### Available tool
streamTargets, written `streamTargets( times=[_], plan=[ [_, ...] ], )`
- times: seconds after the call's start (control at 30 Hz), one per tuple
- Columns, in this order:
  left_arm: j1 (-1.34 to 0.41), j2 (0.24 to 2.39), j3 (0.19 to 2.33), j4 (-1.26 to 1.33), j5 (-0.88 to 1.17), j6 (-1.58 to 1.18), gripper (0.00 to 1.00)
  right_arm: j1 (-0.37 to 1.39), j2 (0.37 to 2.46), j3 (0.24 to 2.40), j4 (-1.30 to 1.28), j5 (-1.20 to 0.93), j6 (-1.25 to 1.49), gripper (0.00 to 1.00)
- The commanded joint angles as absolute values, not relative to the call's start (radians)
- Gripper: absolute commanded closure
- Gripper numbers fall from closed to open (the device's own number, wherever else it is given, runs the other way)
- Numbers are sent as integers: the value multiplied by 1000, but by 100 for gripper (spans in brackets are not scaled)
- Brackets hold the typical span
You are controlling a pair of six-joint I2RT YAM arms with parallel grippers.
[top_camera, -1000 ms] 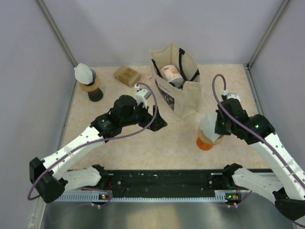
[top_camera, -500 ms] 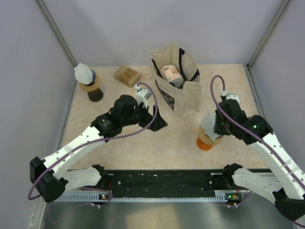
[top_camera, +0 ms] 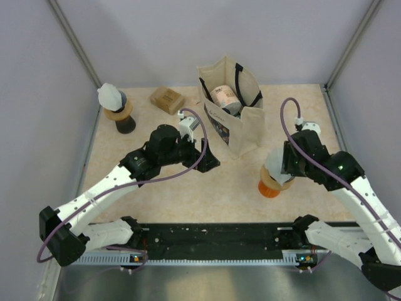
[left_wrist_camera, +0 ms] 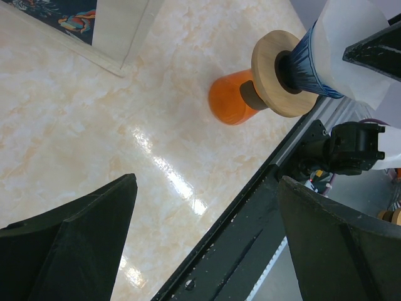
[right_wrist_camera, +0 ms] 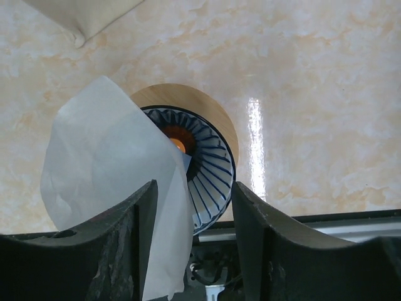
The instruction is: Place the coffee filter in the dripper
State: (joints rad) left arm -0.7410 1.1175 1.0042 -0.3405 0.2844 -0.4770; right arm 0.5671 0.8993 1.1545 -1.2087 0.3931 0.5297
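My left arm stretches forward from its base and angles inward toward the middle, forearm low and wrist turned to the right. My left tool has its fingers spread wide. My right arm folds up and bends inward at the elbow, wrist tipped downward. My right tool points down, fingers parted by a narrower gap than the left's.
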Motion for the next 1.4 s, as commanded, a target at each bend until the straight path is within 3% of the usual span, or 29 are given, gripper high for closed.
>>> streamTargets(
  times=[0.0, 0.27, 0.33, 0.43, 0.53, 0.8, 1.37],
  plan=[
    [-739, 1115, 1015, -288, 298, -480, 1, 560, 868, 1265, -1220, 442, 500, 49],
    [-736, 1120, 1017, -288, 301, -479, 1, 560, 828, 1347, -1105, 281, 411, 52],
    [-736, 1121, 1019, -290, 301, -479, 1, 558, 842, 1350, -1079, 203, 396, 69],
    [-736, 1120, 1017, -293, 298, -477, 1, 560, 882, 1351, -1103, 164, 406, 82],
    [-736, 1115, 1015, -295, 298, -477, 1, 560, 916, 1332, -1146, 211, 422, 86],
    [-736, 1103, 1012, -301, 285, -471, 1, 560, 919, 1256, -1180, 357, 456, 82],
    [-735, 1098, 1022, -314, 273, -471, 1, 560, 907, 1101, -1111, 339, 443, 80]
  ],
)
